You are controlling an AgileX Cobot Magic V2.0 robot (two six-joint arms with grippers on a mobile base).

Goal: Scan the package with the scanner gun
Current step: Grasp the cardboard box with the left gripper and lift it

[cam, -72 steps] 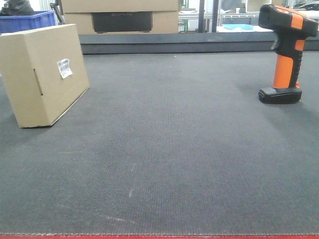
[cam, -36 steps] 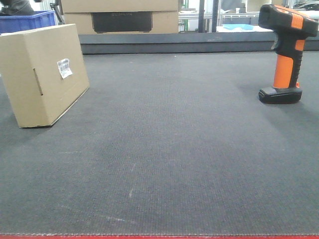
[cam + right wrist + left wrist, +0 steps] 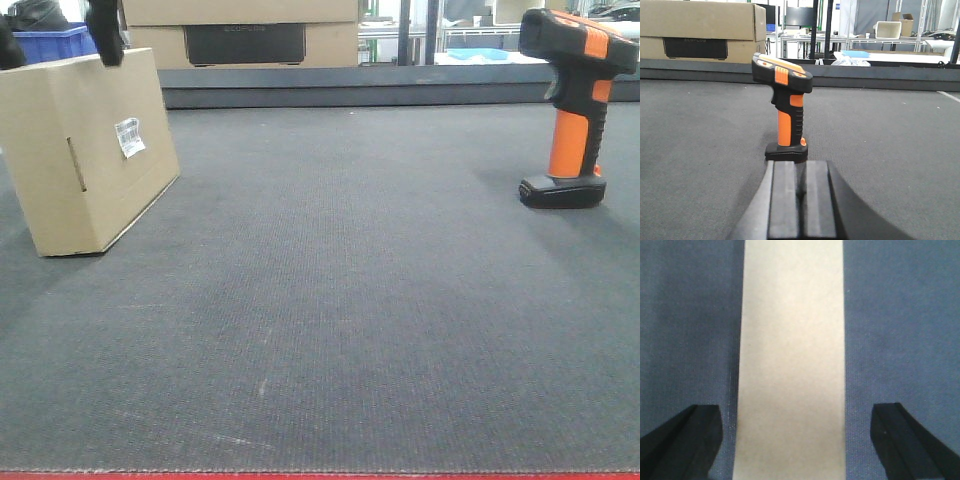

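The package [image 3: 90, 150], a small brown cardboard box with a white barcode sticker [image 3: 129, 136], stands tilted at the left of the dark mat. My left gripper [image 3: 55, 40] hangs just above its top edge, open, one black finger on each side. In the left wrist view the package's narrow top face [image 3: 792, 340] runs between the spread fingertips [image 3: 695, 425], which stand apart from it. The scanner gun [image 3: 572, 110], black and orange, stands upright on its base at the right. In the right wrist view my right gripper [image 3: 799, 167] is shut and empty, just short of the scanner gun's base [image 3: 786, 151].
Large cardboard boxes with a dark panel [image 3: 245, 40] stand at the back behind a raised ledge [image 3: 400, 85]. A blue bin [image 3: 60, 42] sits behind the package. The mat's red front edge [image 3: 320, 474] runs along the bottom.
My left gripper's fingers have come down into the front view above the package. The package and the scanner gun have not moved.
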